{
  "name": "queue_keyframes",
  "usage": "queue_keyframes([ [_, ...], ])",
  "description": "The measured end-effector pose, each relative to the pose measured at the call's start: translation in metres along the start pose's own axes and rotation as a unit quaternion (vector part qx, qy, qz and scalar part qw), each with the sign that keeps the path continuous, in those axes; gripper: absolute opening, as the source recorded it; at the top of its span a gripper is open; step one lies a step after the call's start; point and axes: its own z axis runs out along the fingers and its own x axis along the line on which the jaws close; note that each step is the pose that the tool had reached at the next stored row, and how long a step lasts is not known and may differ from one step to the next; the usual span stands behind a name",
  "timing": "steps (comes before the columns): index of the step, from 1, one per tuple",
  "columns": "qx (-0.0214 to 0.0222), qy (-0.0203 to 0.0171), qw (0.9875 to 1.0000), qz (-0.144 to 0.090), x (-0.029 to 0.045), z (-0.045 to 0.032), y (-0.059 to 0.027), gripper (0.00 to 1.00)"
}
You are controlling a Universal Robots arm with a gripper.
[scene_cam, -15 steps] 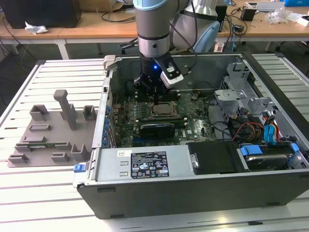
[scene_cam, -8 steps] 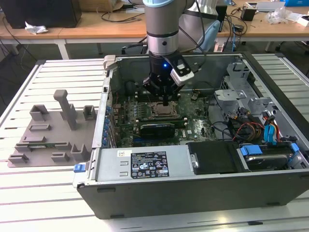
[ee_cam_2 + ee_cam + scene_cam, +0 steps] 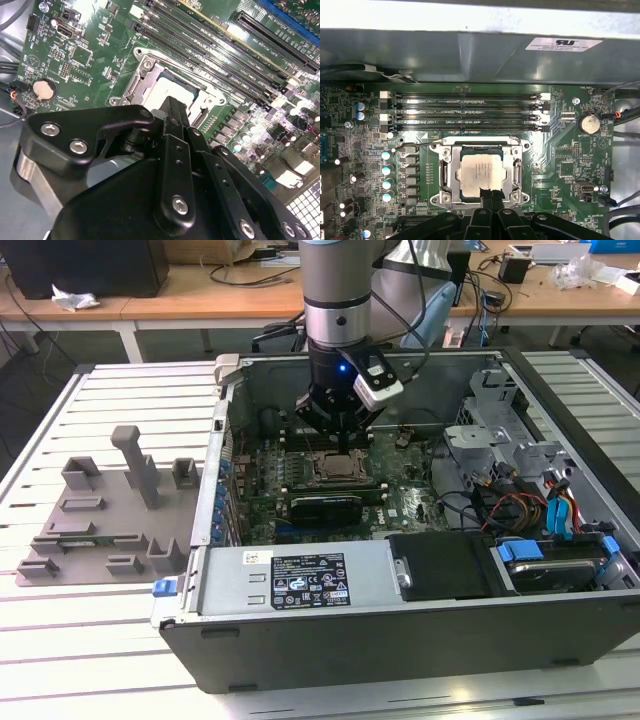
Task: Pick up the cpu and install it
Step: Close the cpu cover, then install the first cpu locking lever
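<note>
Pincer (image 3: 490,191): shut, black fingertips (image 3: 484,194) drawn together with nothing between them, low over the socket (image 3: 445,172).
Cpu (image 3: 481,172): lying flat, silvery top up, inside the socket's metal frame on the green motherboard (image 3: 560,160).
Contact: the tip sits at the chip's edge and seems to touch it, though neither wrist view settles that.
Progress: chip looks seated.
Risk: a sideways nudge from the closed tip could skew the chip in its seat; pressing down on a skewed chip would likely bend the socket's contacts.
</note>
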Motion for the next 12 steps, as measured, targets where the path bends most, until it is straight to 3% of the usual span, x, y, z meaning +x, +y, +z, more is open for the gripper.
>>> queue_keyframes([
  [12,0.0,0.0,1.0,0.0,0.0002,-0.0004,0.0,0.11],
])
